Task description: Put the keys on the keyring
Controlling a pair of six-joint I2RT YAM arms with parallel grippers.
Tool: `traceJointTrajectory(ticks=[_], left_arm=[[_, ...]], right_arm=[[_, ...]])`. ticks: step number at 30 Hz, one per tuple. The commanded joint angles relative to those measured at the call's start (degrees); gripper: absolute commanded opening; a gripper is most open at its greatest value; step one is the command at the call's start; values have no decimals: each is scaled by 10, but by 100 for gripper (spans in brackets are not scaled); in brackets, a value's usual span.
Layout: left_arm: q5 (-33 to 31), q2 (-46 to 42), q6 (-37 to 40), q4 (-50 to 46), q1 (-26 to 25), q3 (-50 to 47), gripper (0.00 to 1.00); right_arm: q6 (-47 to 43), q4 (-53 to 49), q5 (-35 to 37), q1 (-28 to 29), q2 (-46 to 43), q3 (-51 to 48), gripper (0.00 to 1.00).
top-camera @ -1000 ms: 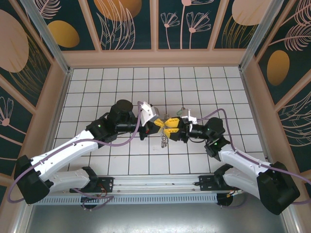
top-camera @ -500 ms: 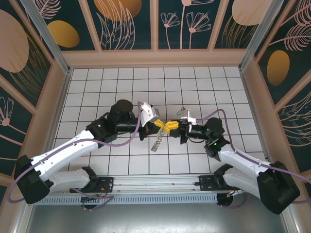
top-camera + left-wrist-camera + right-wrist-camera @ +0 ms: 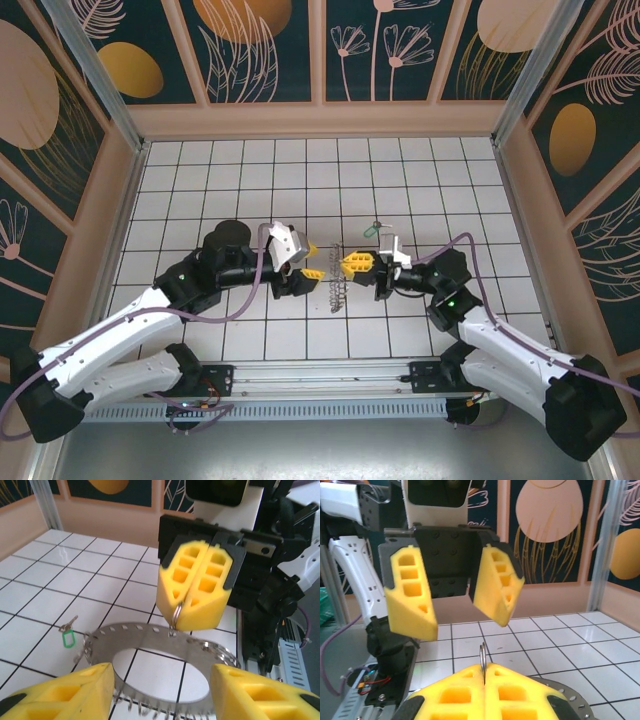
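Tiled floor [image 3: 250, 170]: arms reach inward, left end effector [image 3: 315, 260] spread, facing right end effector [image 3: 348, 264] pinching keyring [image 3: 337, 288].

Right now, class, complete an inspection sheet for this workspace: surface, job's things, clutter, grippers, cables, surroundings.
Surface: white tiled table with dark grid lines.
Job's things: keyring held by a small wire loop at its rim; key with a green tag lies on the tiles, apart from it.
Clutter: nothing seen.
Grippers: left gripper open, holding nothing; right gripper shut on the keyring's loop.
Cables: purple cables run along both arms.
Surroundings: patterned wall panels enclose the table.
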Motion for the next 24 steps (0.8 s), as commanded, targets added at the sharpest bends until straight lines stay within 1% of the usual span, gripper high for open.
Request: traceJointTrajectory(ticks=[1,5,8,11,15,16,19,24], left_arm=[[38,-12,10,41,-2,-15,51],[65,-16,8,67,-3,-21,48],[72,-16,8,75,-2,-24,45],[75,-16,11,75,-2,-22,42],[61,-8,25,52,-2,-14,37],[55,-5,28,46,-2,-13,36],[53,4,31,41,-2,-10,33],[70,15,24,58,-3,-7,29]], right_arm=[[17,75,-34,12,-1,-5,0],[56,147,-51,13,12,-12,0],[72,176,-57,15,24,-12,0],[62,160,-53,21,34,-3,0],[16,89,-36,33,31,16,0],[12,85,-35,34,30,17,0],[18,100,-36,34,31,15,0],[36,133,-27,36,42,10,0]])
